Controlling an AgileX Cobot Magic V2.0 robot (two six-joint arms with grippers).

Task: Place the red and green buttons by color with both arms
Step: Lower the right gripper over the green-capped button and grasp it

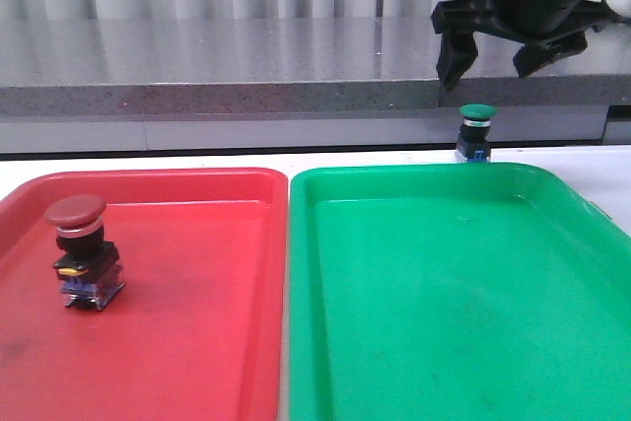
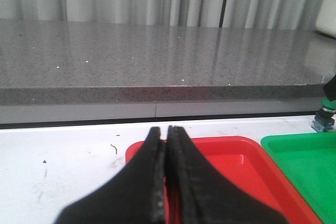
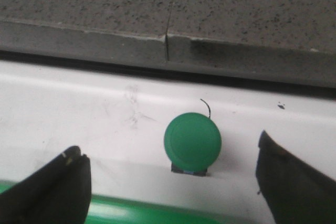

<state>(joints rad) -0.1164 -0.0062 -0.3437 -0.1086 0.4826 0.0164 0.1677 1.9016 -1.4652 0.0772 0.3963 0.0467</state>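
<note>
Our right end effector [image 1: 490, 59] hangs with its black angular fingers spread wide above the green button [image 1: 477, 131], which stands upright on the white tabletop [image 1: 148, 164] just beyond the green tray [image 1: 552, 184], at its twelve o'clock edge. We judge the green pick is under way: next we must descend squarely and close around the smooth domed cap or its collar. Our left end effector [image 2: 166, 145] is pressed together, holding nothing. The red button [image 1: 83, 248] already stands in the glossy red tray [image 1: 197, 342], toward nine o'clock.

one button [image 1: 83, 249] in left tray [image 1: 197, 362], other button [image 1: 476, 132] behind right tray [image 1: 444, 342]
</note>
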